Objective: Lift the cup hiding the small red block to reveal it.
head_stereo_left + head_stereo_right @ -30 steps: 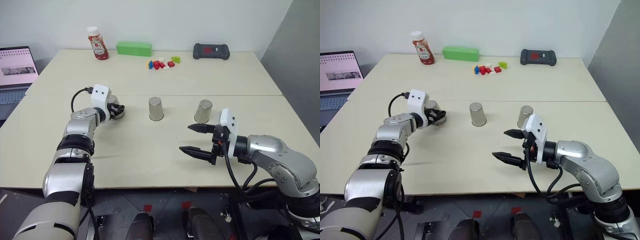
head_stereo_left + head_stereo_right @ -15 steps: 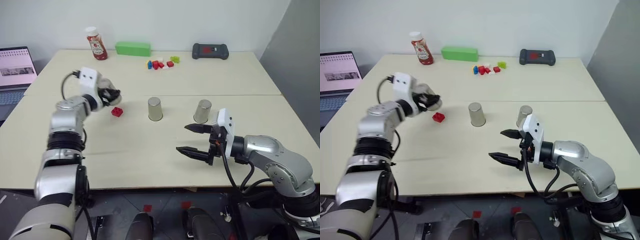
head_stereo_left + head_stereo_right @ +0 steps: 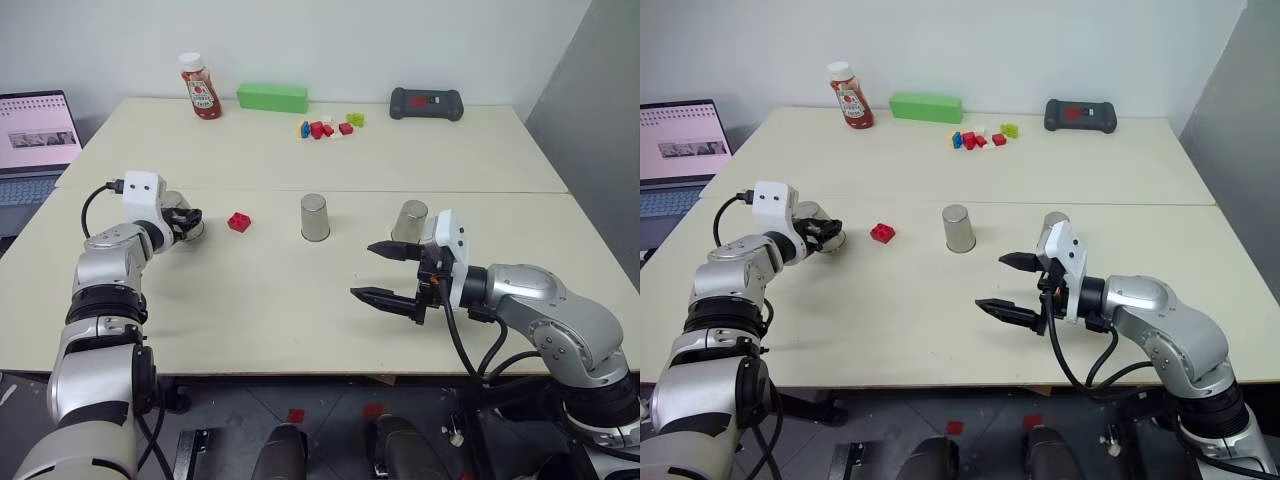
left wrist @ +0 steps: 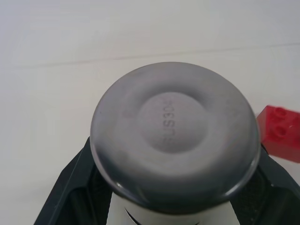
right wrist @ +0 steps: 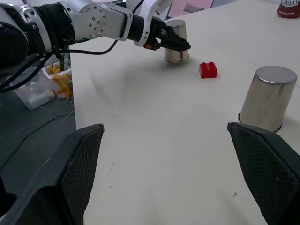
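My left gripper (image 3: 187, 221) is shut on one cup (image 4: 173, 136), mouth down, low over the left part of the table; I cannot tell whether its rim touches the surface. The small red block (image 3: 238, 222) lies bare on the table just right of that cup, also seen as the red block (image 5: 208, 70). A second cup (image 3: 314, 217) stands upside down in the middle and a third cup (image 3: 409, 220) to its right, partly behind my right wrist. My right gripper (image 3: 384, 272) hovers open and empty in front of that third cup.
Along the table's far edge stand a ketchup bottle (image 3: 201, 87), a long green box (image 3: 271, 97), several small coloured bricks (image 3: 325, 127) and a black device (image 3: 427, 103). An open laptop (image 3: 38, 135) sits off to the left, beside the table.
My left gripper raised its cup off the spot left of the middle cup, uncovering the red block, then carried it left and lower. The right arm has kept still.
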`<state>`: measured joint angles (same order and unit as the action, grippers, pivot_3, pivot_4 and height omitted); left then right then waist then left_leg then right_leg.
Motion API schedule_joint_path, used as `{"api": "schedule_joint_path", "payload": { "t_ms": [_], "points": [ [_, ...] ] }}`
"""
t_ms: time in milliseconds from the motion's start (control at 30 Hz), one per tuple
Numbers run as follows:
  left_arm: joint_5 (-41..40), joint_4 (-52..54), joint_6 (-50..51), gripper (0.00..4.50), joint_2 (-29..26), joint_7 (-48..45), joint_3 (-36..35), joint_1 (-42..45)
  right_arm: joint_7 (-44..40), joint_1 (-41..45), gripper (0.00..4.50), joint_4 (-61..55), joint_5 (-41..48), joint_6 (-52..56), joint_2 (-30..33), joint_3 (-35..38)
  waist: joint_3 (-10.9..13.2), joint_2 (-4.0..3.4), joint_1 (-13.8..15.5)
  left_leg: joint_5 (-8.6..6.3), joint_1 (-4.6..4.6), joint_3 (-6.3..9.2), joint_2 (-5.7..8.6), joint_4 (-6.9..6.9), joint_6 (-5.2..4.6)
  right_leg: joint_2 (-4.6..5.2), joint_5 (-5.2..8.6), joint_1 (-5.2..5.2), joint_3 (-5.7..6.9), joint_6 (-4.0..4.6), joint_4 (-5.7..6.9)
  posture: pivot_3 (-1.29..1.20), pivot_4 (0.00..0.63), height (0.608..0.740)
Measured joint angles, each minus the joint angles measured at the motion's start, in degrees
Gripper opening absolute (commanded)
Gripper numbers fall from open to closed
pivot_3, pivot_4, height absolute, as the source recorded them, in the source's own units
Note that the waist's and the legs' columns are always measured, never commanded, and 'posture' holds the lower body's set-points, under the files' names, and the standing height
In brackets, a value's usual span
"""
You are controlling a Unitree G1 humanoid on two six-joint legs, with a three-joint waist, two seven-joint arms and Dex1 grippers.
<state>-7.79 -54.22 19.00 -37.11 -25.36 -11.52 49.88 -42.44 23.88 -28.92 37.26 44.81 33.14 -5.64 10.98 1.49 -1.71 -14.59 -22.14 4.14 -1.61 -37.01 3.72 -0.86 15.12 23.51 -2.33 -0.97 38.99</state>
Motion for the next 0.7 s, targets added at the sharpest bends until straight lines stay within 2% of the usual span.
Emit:
{"api": "schedule_joint_path", "payload": {
  "t_ms": [33, 67, 233, 467, 700],
  "points": [
    [0.1, -1.0, -0.5, 2.8, 0.4, 0.3, 0.0, 0.7, 0.0, 0.0, 4.5, 0.0, 0.0, 0.1, 0.1, 0.0, 0.0, 0.0, 0.0, 0.0, -0.01, 0.01, 0.0, 0.0, 0.0, 0.0, 0.0, 0.0, 0.01, 0.0, 0.0, 0.0, 0.15, 0.74],
    [0.1, -2.4, -0.9, 3.51, 0.7, 0.8, -0.1, 1.7, 0.0, 0.0, 4.5, 0.0, 0.0, 0.3, 0.1, 0.0, 0.0, 0.0, 0.0, 0.0, -0.01, 0.02, 0.0, 0.0, 0.0, 0.0, 0.0, 0.0, 0.03, 0.0, 0.01, 0.0, 0.15, 0.74],
    [0.2, -4.2, -2.3, 4.48, 0.9, 0.8, -0.1, 4.4, 0.1, 0.0, 4.5, -0.1, 0.3, 0.6, 0.1, 0.0, 0.0, 0.0, -0.1, 0.0, 0.0, 0.02, 0.0, 0.01, 0.0, 0.0, 0.0, 0.0, 0.01, 0.0, 0.01, 0.0, 0.15, 0.74],
    [0.3, -3.5, -2.3, 4.48, -1.3, -0.4, -0.1, 4.5, 0.6, -0.1, 4.5, -0.1, 0.5, 0.6, -0.1, 0.1, 0.0, 0.0, -0.3, 0.0, 0.02, 0.01, -0.03, 0.02, 0.0, -0.01, 0.0, 0.02, 0.01, 0.0, 0.02, 0.0, 0.15, 0.74],
    [0.1, 6.9, -2.8, 4.48, -4.4, -0.5, -0.9, 2.3, 1.5, -0.6, 4.5, -0.9, 0.6, 0.5, -0.6, 0.6, 0.0, 0.0, -0.2, 0.0, 0.01, 0.01, -0.02, 0.02, 0.0, 0.01, 0.0, 0.01, -0.01, 0.0, 0.02, 0.0, 0.15, 0.74]
  ]
}}
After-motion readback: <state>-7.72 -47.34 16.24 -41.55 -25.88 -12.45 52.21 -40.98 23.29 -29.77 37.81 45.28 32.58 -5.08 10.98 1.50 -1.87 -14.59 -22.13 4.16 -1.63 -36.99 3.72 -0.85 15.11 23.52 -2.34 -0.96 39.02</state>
